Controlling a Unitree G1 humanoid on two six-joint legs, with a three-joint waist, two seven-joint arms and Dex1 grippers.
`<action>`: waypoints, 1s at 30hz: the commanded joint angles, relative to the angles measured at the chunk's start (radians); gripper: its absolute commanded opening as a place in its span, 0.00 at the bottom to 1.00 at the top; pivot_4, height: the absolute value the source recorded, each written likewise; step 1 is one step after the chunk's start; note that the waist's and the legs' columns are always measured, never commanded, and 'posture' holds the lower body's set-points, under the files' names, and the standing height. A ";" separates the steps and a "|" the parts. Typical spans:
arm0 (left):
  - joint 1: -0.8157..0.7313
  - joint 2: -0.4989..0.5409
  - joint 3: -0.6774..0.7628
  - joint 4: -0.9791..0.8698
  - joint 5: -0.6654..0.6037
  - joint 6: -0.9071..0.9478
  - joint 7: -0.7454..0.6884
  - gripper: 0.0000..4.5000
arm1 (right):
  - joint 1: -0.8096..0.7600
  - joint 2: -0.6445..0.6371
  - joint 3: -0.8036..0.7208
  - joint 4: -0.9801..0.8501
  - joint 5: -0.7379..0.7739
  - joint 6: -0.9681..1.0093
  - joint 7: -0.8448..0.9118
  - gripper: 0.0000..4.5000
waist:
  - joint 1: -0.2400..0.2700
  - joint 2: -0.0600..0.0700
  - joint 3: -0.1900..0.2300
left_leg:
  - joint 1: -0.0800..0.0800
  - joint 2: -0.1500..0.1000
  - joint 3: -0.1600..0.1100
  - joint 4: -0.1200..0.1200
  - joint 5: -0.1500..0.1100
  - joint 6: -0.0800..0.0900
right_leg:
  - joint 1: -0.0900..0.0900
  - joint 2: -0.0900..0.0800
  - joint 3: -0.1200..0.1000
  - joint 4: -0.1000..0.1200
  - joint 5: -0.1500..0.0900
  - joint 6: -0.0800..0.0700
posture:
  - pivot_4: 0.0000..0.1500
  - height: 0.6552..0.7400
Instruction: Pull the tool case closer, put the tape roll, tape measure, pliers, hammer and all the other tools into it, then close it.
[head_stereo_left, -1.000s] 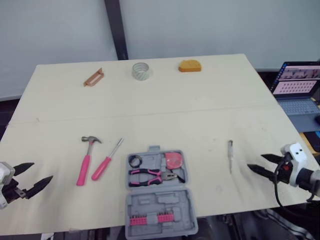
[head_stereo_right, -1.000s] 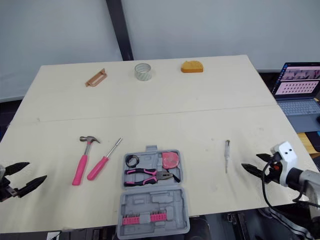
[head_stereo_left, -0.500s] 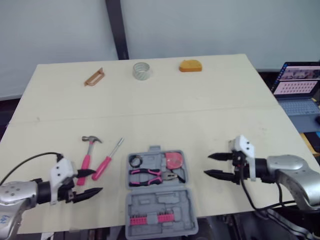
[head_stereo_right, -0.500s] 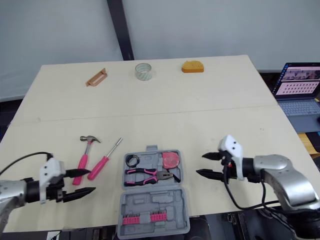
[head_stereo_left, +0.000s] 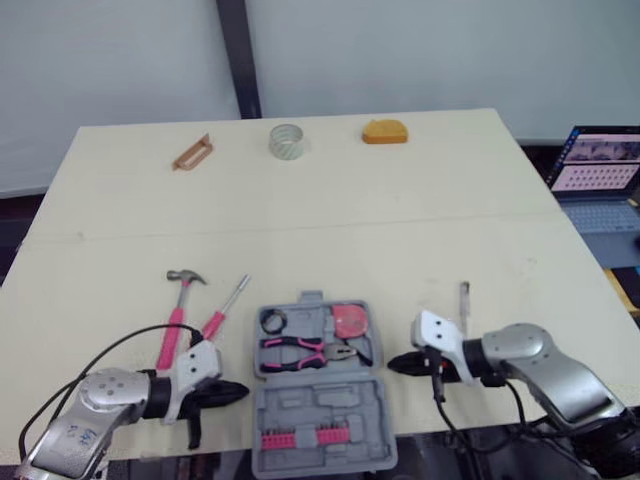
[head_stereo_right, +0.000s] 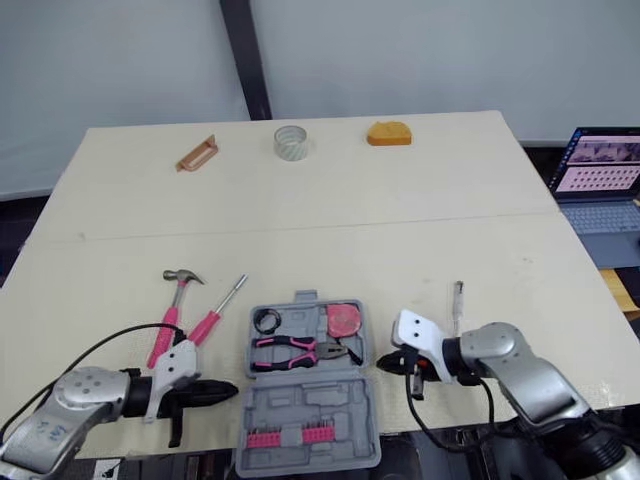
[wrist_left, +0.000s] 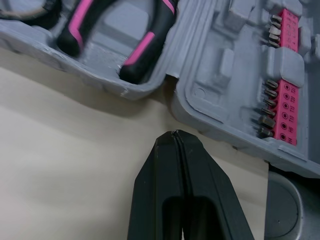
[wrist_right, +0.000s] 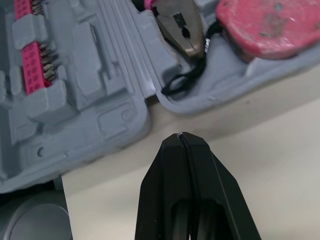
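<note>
The grey tool case (head_stereo_left: 262, 402) lies open at the table's front edge. It holds pink-handled pliers (head_stereo_left: 305, 350), a pink round tape measure (head_stereo_left: 349, 320) and a row of bits (head_stereo_left: 300, 437). My left gripper (head_stereo_left: 244, 392) is shut and empty, its tip just off the case's left side by the hinge (wrist_left: 170, 95). My right gripper (head_stereo_left: 391, 364) is shut and empty too, its tip just off the case's right side (wrist_right: 150, 107). A pink hammer (head_stereo_left: 177, 312) and a pink screwdriver (head_stereo_left: 223, 311) lie left of the case. The tape roll (head_stereo_left: 286, 140) sits at the far edge.
An orange object (head_stereo_left: 385, 131) and a brown bracket-like piece (head_stereo_left: 192, 152) lie at the far edge beside the tape roll. A thin pen-like tool (head_stereo_left: 464, 297) lies right of the case. A laptop (head_stereo_left: 600, 175) stands off the table's right side.
Both arms swung inward from the table's outer edges to the two sides of the case. Both grippers went from open to shut.
</note>
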 joint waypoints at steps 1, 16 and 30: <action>-0.001 -0.010 -0.028 -0.042 0.015 0.008 0.018 0.01 | -0.009 0.015 0.015 -0.037 -0.008 0.012 -0.011 0.00 | 0.003 0.000 0.000 | 0.000 0.000 0.000 0.000 0.000 0.000 | 0.000 0.000 0.000 0.000 0.000 0.000 | 1.00 1.00; -0.079 -0.066 -0.104 -0.010 0.102 -0.049 0.079 0.01 | -0.020 0.055 0.045 -0.053 -0.025 0.040 -0.006 0.00 | 0.003 0.000 0.000 | 0.000 0.000 0.000 0.001 0.000 0.000 | 0.000 0.000 0.000 0.000 0.000 0.000 | 1.00 1.00; -0.174 -0.138 -0.129 0.069 0.154 -0.106 0.104 0.01 | -0.024 0.101 0.040 -0.044 -0.026 0.059 -0.024 0.00 | 0.010 0.000 0.000 | 0.000 0.000 0.000 0.001 0.000 0.000 | 0.001 0.000 0.000 0.001 0.000 0.000 | 1.00 1.00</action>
